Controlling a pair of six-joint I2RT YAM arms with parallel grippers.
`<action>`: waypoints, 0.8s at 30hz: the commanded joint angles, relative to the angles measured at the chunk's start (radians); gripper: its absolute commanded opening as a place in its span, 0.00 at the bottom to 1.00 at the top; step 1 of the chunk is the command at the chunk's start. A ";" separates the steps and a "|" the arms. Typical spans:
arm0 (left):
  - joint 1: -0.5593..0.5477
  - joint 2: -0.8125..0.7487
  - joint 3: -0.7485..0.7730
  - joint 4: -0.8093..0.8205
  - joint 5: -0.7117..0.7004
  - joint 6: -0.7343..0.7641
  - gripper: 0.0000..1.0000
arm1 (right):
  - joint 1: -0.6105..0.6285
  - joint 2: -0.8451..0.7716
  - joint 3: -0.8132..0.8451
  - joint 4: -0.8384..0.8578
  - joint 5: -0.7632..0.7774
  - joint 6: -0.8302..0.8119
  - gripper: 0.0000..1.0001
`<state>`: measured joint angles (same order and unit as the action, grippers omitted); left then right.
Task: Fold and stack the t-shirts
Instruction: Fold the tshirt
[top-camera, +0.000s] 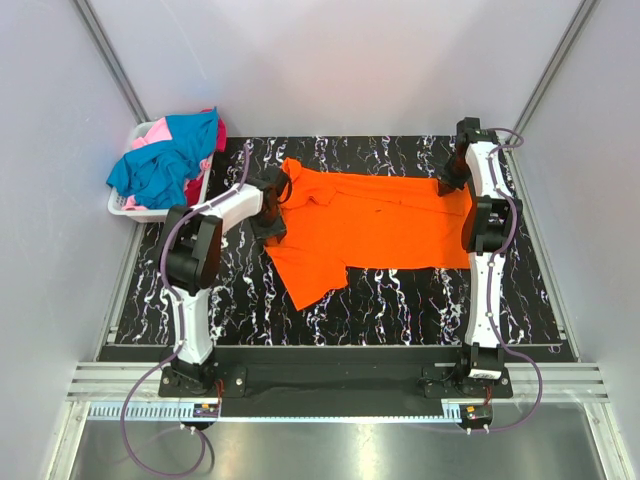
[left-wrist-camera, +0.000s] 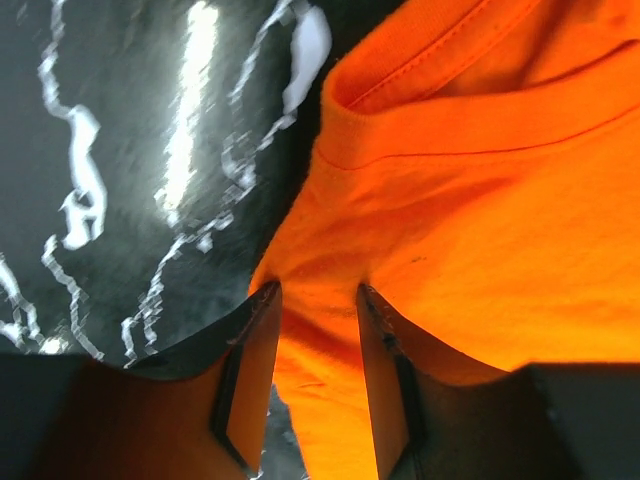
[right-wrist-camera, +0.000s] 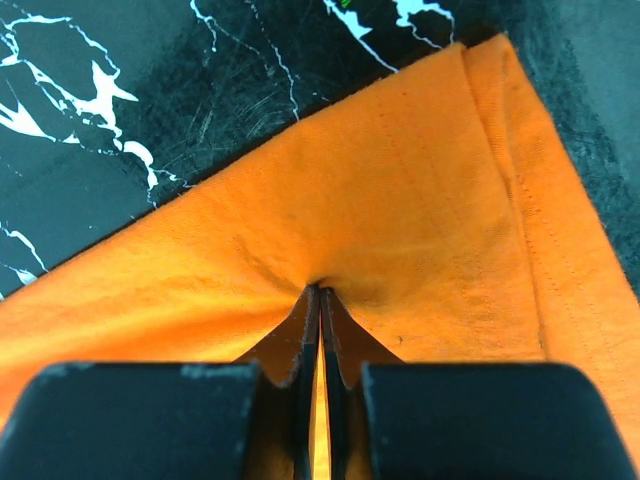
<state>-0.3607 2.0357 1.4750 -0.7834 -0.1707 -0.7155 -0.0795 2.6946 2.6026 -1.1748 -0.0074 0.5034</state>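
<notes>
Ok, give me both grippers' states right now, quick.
Left gripper: open, jaws apart astride the orange t-shirt near its collar.
Right gripper: shut on the orange t-shirt.

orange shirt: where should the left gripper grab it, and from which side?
Probably the shoulder edge beside the collar, from above at the shirt's left end. The orange t-shirt lies flat, so only a pinched edge gives purchase; the left gripper straddles cloth there, opposite the hem-corner pinch of the right gripper.

White basket (top-camera: 140, 213), black marbled tabletop (top-camera: 400, 300)
</notes>
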 joint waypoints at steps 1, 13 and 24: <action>0.000 -0.058 -0.056 -0.068 -0.061 -0.018 0.42 | -0.016 0.051 0.020 -0.034 0.096 0.015 0.08; 0.003 -0.120 -0.148 -0.080 -0.081 -0.032 0.40 | -0.037 0.054 0.017 -0.056 0.142 0.017 0.07; 0.003 -0.155 -0.039 -0.036 -0.033 0.021 0.43 | -0.040 0.022 0.056 -0.051 0.081 -0.017 0.07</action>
<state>-0.3611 1.9457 1.3758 -0.8223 -0.1883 -0.7246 -0.0963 2.7083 2.6366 -1.2091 0.0120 0.5163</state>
